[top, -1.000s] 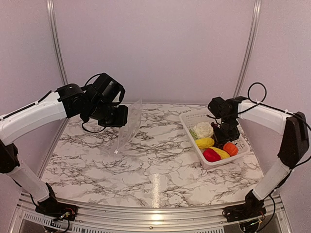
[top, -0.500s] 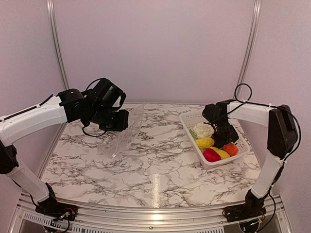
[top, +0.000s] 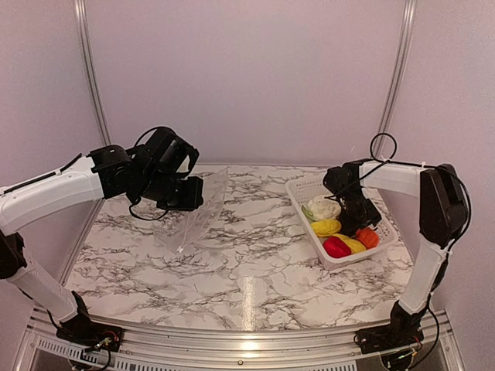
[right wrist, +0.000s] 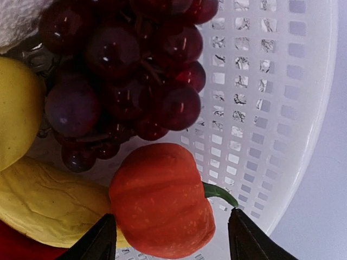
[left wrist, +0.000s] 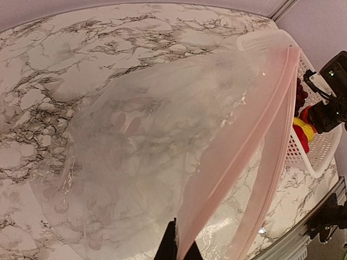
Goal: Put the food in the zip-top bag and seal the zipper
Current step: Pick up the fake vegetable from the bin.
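- The clear crinkly plastic zip-top bag (top: pixel 203 207) hangs on the left side of the white-and-grey marble tabletop (top: pixel 255 270), tilted, with its lower end down at the surface.
- Its narrow whitish-pink zipper strip (left wrist: pixel 255 127) runs in two straight bands that part towards the near end, so the mouth gapes.
- The left gripper (left wrist: pixel 177 247) is pinched tight on one band of that strip.
- The white lattice plastic basket (top: pixel 308 188) sits on the right side of the table, well apart from the bag.
- It holds the white cauliflower (top: pixel 323 206), dark purple grape bunch (right wrist: pixel 130 76), ribbed orange fruit with a green stem (right wrist: pixel 160 208), red piece (top: pixel 336 247) and two yellow pieces (right wrist: pixel 49 203).
- The right gripper (right wrist: pixel 172 213) is down in the basket with its jaws spread wide on either side of the orange fruit, gripping nothing.
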Controlling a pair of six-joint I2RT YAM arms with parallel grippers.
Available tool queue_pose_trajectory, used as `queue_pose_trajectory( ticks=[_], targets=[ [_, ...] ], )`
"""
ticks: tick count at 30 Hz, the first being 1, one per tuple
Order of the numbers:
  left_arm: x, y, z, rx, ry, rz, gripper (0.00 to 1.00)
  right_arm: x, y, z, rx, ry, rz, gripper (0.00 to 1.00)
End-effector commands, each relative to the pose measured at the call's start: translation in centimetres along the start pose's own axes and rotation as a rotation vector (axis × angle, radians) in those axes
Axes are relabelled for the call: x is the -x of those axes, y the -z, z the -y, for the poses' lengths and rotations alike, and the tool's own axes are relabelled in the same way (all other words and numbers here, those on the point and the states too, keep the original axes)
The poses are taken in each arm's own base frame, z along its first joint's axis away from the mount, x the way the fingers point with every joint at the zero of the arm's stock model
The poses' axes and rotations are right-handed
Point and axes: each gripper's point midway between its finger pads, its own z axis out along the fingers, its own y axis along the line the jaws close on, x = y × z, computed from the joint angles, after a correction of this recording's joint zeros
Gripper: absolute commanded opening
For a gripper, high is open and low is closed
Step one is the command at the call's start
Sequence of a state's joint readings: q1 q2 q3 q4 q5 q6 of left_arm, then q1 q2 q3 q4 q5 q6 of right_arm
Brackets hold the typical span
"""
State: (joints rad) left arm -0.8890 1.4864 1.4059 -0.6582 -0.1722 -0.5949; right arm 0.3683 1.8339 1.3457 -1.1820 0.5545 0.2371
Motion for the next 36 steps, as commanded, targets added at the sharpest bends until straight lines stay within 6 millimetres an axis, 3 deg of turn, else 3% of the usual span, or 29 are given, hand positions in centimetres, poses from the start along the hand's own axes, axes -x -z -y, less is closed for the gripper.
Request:
queue_pose_trajectory(
  ticks=[1, 5, 10, 15, 19, 23, 27, 32, 36],
  targets=[
    [0.2, 0.7, 0.2, -0.024, 0.002, 0.013, 0.00, 0.3, -1.4, -0.1, 0.030, -0.003, -0.038, 0.68],
    [0.3, 0.8, 0.1, -0.020, 0.000, 0.018, 0.00, 0.2, -2.0, -0.5, 0.034, 0.009, -0.059, 0.64],
    [0.6, 0.9, -0.1, -0.017, 0.003, 0.026, 0.00, 0.7, -1.3, 0.2, 0.015, 0.000, -0.054, 0.45],
    [0.7, 0.3, 0.1, -0.015, 0.004, 0.018, 0.00, 2.1, 1.2, 1.0, 0.051, -0.041, 0.022, 0.32],
    [0.8, -0.5, 0.5, -0.019, 0.011, 0.005, 0.00, 3.7, 4.6, 0.3, 0.151, -0.080, 0.114, 0.30],
    [1.2, -1.4, 1.0, -0.029, 0.034, 0.009, 0.00, 5.9, 9.8, -1.0, 0.300, -0.108, 0.262, 0.28],
    [1.9, -2.5, 1.8, -0.045, 0.075, 0.016, 0.00, 7.9, 17.7, -3.2, 0.567, -0.109, 0.468, 0.25],
    [3.6, -4.1, 3.5, -0.079, 0.129, 0.033, 0.00, 8.2, 28.0, -4.9, 1.036, -0.175, 0.681, 0.22],
    [5.5, -5.2, 5.5, -0.121, 0.179, 0.055, 0.00, 7.9, 33.8, -5.0, 1.301, -0.217, 0.774, 0.19]
  ],
)
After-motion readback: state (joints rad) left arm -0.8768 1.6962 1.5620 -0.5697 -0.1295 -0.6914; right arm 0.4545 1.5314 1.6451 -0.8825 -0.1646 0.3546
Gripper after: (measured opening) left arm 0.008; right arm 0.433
